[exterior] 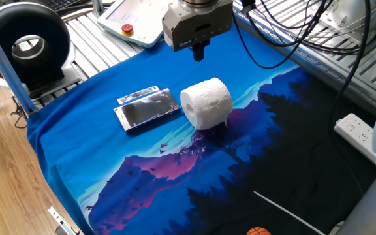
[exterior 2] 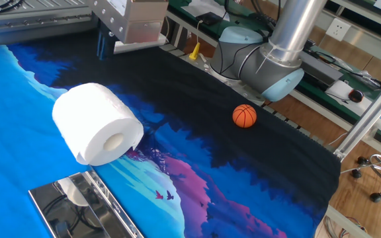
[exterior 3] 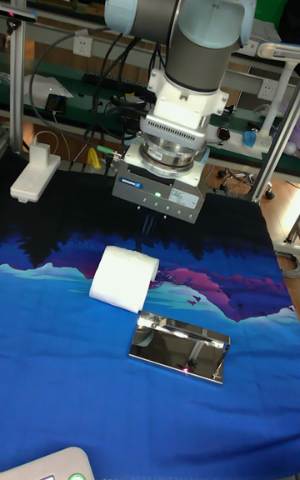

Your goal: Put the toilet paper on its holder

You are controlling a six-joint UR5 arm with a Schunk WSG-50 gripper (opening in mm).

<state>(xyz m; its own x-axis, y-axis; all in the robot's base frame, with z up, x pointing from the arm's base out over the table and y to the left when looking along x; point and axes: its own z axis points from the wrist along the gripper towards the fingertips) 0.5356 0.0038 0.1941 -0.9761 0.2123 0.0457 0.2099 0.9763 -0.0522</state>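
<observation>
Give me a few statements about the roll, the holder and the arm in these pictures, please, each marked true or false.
1. The toilet paper lies on its side on the blue cloth. True.
2. The toilet paper already sits on the holder. False: it rests on the cloth beside the holder.
3. The gripper hangs above the cloth and holds nothing. True.
4. The orange ball touches the roll. False: it lies well apart, on the dark part of the cloth.
5. The holder's face is shiny. True.
</observation>
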